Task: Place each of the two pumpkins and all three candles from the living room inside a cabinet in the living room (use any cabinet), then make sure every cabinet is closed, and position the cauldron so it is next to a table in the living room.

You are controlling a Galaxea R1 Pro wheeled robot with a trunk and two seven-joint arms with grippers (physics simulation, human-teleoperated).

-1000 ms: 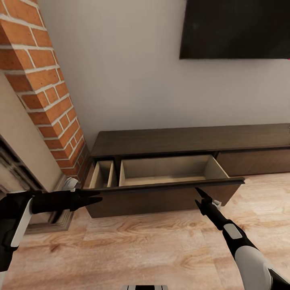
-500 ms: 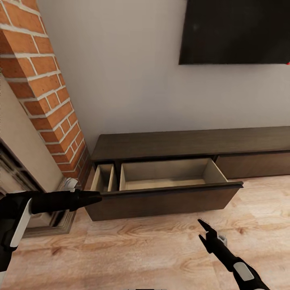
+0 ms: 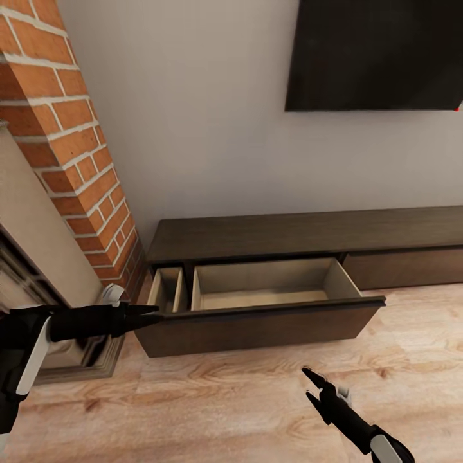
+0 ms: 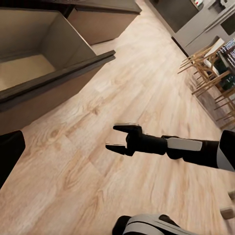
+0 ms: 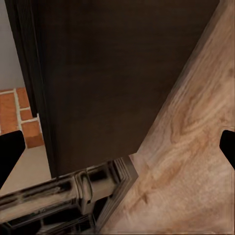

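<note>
The cabinet (image 3: pixel 289 233) is a long, low dark-brown unit against the wall. Its wide drawer (image 3: pixel 257 325) is pulled out, and the pale interior (image 3: pixel 263 289) holds nothing that I can see. My left gripper (image 3: pixel 153 314) hovers at the drawer front's left end, its fingers apart and empty. My right gripper (image 3: pixel 310 386) is open and empty above the floor, short of the drawer front; it shows again in the left wrist view (image 4: pixel 115 137). The drawer's dark front (image 5: pixel 107 73) faces the right wrist camera. The pumpkins, candles and cauldron are out of view.
A brick chimney (image 3: pixel 77 148) and a fireplace surround (image 3: pixel 38 270) stand at the left, close to my left arm. A dark screen (image 3: pixel 379 51) hangs on the wall above the cabinet. Wooden chairs (image 4: pixel 205 73) stand further off across the wood floor (image 3: pixel 225 399).
My right gripper has pulled back from the drawer front's right end, toward me and lower. The view has shifted slightly. The left arm and the open drawer are unchanged.
</note>
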